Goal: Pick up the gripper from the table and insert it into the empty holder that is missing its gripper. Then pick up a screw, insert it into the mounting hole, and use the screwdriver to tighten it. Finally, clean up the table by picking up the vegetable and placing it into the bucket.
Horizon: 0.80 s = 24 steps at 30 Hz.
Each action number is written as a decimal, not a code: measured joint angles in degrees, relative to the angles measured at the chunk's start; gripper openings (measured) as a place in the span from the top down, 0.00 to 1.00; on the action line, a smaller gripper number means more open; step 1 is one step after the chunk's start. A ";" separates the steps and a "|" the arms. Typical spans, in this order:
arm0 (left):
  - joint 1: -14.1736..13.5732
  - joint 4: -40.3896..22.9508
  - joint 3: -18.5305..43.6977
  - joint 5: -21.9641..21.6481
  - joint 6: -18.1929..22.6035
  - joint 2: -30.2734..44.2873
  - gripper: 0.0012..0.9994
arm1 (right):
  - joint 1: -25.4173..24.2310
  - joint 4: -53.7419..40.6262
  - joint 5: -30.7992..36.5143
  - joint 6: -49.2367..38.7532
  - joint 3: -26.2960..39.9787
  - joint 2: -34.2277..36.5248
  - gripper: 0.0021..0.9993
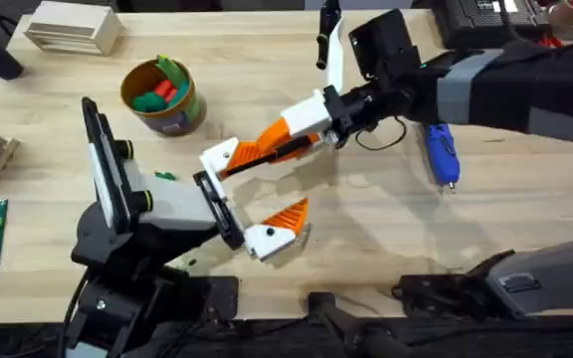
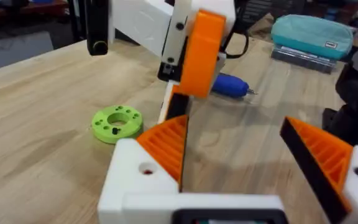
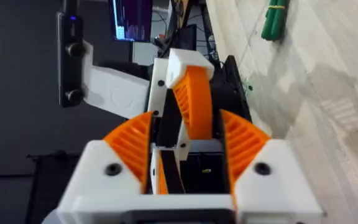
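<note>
Lime-green ring (image 2: pixel 117 123) and blue screwdriver (image 1: pixel 442 153) lie on the desk (image 1: pixel 386 229) beside the meeting arms; the bucket (image 1: pixel 160 95) holds toys. Left gripper (image 1: pixel 249 194) is spread, its upper holder (image 1: pixel 221 156) pinched by the right gripper (image 1: pixel 267 152). Small dark vegetable (image 1: pixel 165 176) lies near the left arm.

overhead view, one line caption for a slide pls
Right gripper meets the open left gripper mid-table; screwdriver and bucket wait nearby.
</note>
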 joint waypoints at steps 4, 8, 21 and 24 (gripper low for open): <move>0.00 0.00 0.00 0.00 0.00 0.02 0.01 | 0.13 0.00 0.04 -0.12 0.00 0.00 0.58; 0.00 0.00 0.00 0.00 0.14 0.00 0.01 | 0.27 -0.02 0.41 -0.17 0.00 0.00 0.72; 0.02 0.08 0.02 -0.46 1.05 0.00 0.01 | 0.36 1.65 1.83 1.05 0.00 0.25 0.98; 0.05 0.11 0.01 -1.64 1.09 0.00 0.01 | 0.69 5.02 1.90 2.62 0.00 1.10 0.98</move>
